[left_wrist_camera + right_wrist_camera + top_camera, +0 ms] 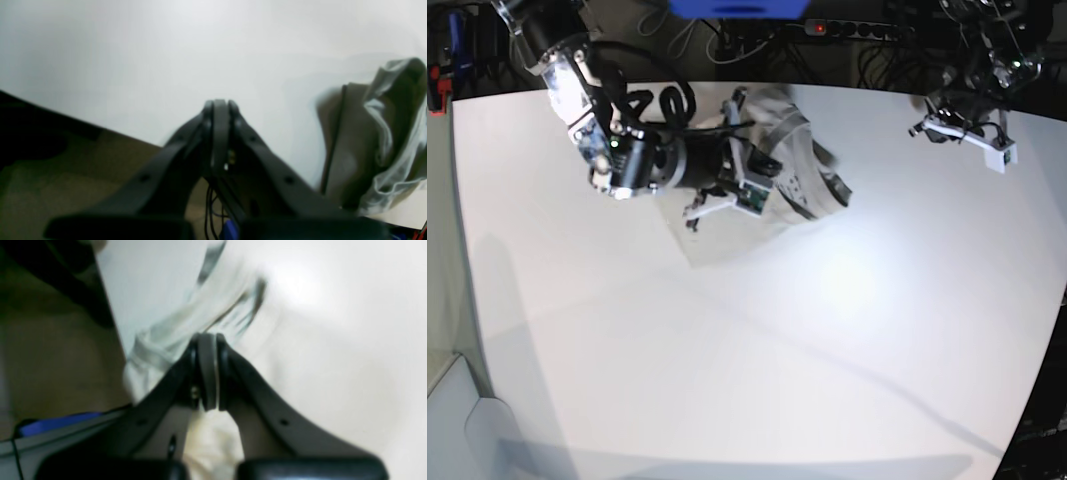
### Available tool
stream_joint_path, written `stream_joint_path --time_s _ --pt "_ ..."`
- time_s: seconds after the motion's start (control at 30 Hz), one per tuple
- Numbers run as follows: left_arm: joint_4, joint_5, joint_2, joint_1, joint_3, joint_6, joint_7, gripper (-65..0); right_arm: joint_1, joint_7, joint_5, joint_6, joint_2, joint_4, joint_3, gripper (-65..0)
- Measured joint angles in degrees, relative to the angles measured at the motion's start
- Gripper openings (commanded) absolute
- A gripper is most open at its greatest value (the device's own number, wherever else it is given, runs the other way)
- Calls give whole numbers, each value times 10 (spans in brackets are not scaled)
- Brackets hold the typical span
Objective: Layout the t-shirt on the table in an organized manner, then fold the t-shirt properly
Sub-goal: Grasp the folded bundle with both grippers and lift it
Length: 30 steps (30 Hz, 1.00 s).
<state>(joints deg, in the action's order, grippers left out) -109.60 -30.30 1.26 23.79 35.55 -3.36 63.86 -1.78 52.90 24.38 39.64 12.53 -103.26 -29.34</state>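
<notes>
White table (757,350), right gripper (206,340) closed above t-shirt (802,170)

1. The table (727,380) is bare white across its near half and centre; a gripper can pass there freely.
2. The t-shirt (792,170) lies bunched at the far middle, with the right arm (627,160) stretched over its left part.
3. The left gripper (927,128) hangs over the far right corner, well apart from the cloth.
4. Cables (727,40) crowd the space beyond the far edge.
</notes>
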Motion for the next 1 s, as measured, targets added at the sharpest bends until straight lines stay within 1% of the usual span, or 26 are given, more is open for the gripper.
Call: stream_joint_path --time_s 0.2,0.3,0.37,0.43,0.47,0.53,0.6,0.7,0.8,0.83,0.87,0.9,0.93,0.97,1.0 --pt "0 -2 -2 0 0 0 0 -647 4 -69 1 0 0 127 -2 -650" --pt "0 -14 -3 0 0 0 0 -646 6 -69 -3 0 0 140 -2 -650" --pt "0 -45 -3 0 0 0 0 -642 9 -63 -9 0 2 104 -2 -650" --pt "0 -83 -2 0 -1 0 0 -641 9 -59 -2 -1 15 33 -2 -650" --pt "0 -103 0 0 0 0 0 -640 10 -44 -2 0 21 -7 0 -650" --pt "0 -132 0 2 0 0 0 -624 12 -10 -2 0 24 -68 3 -650" --pt "0 -153 -2 2 -1 0 0 -572 12 9 2 0 24 -101 0 -650" --pt "0 -159 -3 2 -3 -1 0 -476 7 33 0 1 24 -102 0 -650" --pt "0 -159 -7 2 -3 -1 0 -400 5 37 -3 1 24 -100 3 -638" --pt "0 -159 -14 1 -3 -9 0 -384 6 37 1 2 26 -100 6 -627" --pt "0 -161 -22 1 -5 -28 0 -367 8 36 3 2 29 -100 13 -618" --pt "0 -160 -22 2 -16 -56 3 -343 9 36 1 2 30 -100 24 -608" --pt "1 -163 -22 1 -27 -83 6 -314 8 37 -1 2 31 -100 35 -601" --pt "1 -162 -22 0 -37 -104 2 -271 8 37 -1 1 32 -100 43 -592" --pt "2 -160 -22 -3 -50 -113 2 -232 7 40 0 1 33 -100 49 -582"
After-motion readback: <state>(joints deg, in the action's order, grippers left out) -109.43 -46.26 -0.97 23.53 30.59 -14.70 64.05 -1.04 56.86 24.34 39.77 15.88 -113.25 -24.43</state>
